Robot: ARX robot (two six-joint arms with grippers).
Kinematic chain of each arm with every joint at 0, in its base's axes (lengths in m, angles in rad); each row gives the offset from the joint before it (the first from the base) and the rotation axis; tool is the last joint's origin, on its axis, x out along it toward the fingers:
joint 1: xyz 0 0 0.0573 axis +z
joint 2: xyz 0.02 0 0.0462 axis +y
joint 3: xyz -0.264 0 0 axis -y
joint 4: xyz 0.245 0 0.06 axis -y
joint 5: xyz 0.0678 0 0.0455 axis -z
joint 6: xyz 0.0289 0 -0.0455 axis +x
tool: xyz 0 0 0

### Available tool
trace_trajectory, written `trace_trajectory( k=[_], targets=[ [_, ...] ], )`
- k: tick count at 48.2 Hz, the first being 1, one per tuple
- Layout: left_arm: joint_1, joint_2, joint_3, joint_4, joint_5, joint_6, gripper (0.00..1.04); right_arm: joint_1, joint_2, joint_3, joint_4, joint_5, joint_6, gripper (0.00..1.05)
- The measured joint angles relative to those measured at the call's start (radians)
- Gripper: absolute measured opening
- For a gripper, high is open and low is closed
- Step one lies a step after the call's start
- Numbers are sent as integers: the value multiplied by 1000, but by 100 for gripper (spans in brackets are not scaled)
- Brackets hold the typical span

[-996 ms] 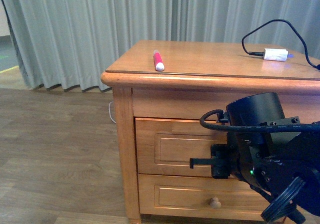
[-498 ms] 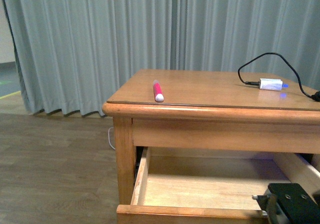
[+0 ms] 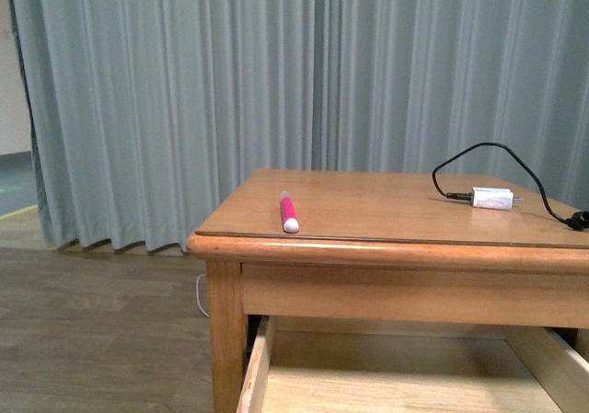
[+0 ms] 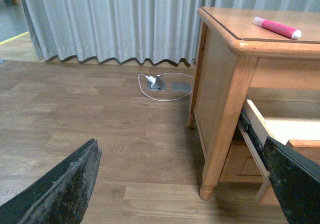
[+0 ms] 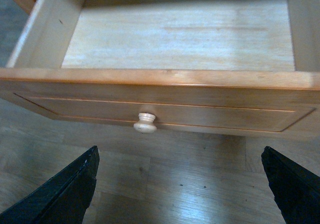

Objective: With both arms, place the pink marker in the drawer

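While drawer gapes, R jaws wide facing knob, L jaws wide.

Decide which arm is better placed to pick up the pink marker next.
Left: its wrist view faces the marker on the left of the table; the right looks down at the open drawer.

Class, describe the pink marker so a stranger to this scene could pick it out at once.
Find the wooden cabinet in front of the grey curtain. Near the front left edge of its top lies the pink marker. It is short, bright pink and white-tipped, unlike the boxy white charger further right.
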Motion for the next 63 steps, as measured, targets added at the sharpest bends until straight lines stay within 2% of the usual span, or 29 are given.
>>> trace_trajectory(
  k=[10,16,19,25,61,63],
  targets=[
    [0,0,0,0,0,0,99,-158,-277,46,-207,-148,-42,96],
    [0,0,0,0,0,0,99,-254,-401,70,-285,-227,-74,96],
    [0,0,0,0,0,0,99,-283,-454,68,-296,-235,-87,96],
    [0,0,0,0,0,0,99,-286,-508,34,-281,-269,-85,96],
    [0,0,0,0,0,0,99,-287,-512,23,-279,-269,-82,96],
    [-14,8,3,-17,-40,-17,99,-287,-513,23,-279,-269,-82,96]
  ],
)
